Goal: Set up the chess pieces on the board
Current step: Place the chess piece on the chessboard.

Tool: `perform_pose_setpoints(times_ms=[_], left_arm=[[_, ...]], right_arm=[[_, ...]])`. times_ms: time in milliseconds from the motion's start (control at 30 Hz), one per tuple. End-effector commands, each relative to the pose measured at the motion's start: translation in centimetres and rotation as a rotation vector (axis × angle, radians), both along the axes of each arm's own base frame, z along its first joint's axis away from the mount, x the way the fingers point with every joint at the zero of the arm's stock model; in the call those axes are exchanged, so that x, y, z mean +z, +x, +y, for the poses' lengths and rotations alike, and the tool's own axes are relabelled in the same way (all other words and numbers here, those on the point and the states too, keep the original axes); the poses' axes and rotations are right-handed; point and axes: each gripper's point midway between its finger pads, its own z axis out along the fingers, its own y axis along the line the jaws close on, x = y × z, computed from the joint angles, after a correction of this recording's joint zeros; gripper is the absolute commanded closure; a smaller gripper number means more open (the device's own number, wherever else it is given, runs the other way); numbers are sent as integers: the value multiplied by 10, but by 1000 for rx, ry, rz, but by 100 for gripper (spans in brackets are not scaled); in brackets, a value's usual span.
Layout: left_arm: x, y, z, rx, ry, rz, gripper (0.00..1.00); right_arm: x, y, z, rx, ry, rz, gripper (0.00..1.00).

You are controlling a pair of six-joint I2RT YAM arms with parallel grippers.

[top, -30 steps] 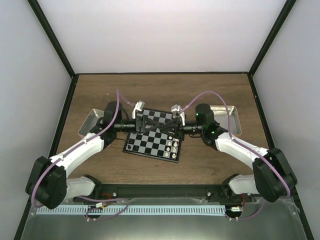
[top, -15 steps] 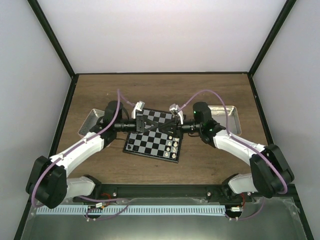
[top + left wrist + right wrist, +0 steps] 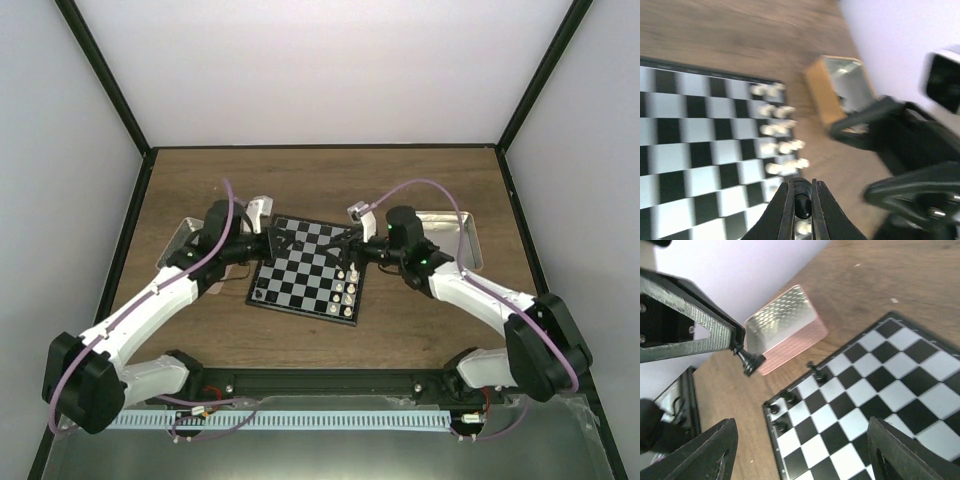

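- One black chessman (image 3: pixel 801 206), small, glossy, with a round head and a flared base, is pinched between the pressed-together fingers of the left gripper (image 3: pixel 801 192); it hangs tilted, clear of any surface.
- In the top view that gripper sits over the far left part of the board (image 3: pixel 300 275), a square of black and pale checks with a thin black rim.
- A few other black chessmen (image 3: pixel 788 399) stand at the board's left edge.
- White chessmen (image 3: pixel 775 120) stand in two lines along its right edge; the left wrist view is blurred.
- Right gripper (image 3: pixel 801 421): fingers spread wide, holding nothing, facing the left gripper across the board.
- Tan tray (image 3: pixel 840 87) lies right of the board, pink-rimmed clear box (image 3: pixel 782 330) left of it, both on the wooden table (image 3: pixel 330 180).
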Motion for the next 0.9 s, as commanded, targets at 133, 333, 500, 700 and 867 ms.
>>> perform_pose_setpoints(times_ms=[133,333,500,700,867], left_arm=[[-63,26,91,350,508,-3,96],[-93,24,103,379,586,40,96],[-114,25,105,394,602,68,96],[-136,24,101,371,607,93,96],[-146,24,95,344,589,110,96]], right_arm=[[3,22,-39,-315,-42,-3,27],[0,11,-43,-314,-10,23,27],[-9,10,-43,-312,-22,43,27],[-15,10,-44,-321,-29,55,27],[-18,10,-43,-315,-32,64,27]])
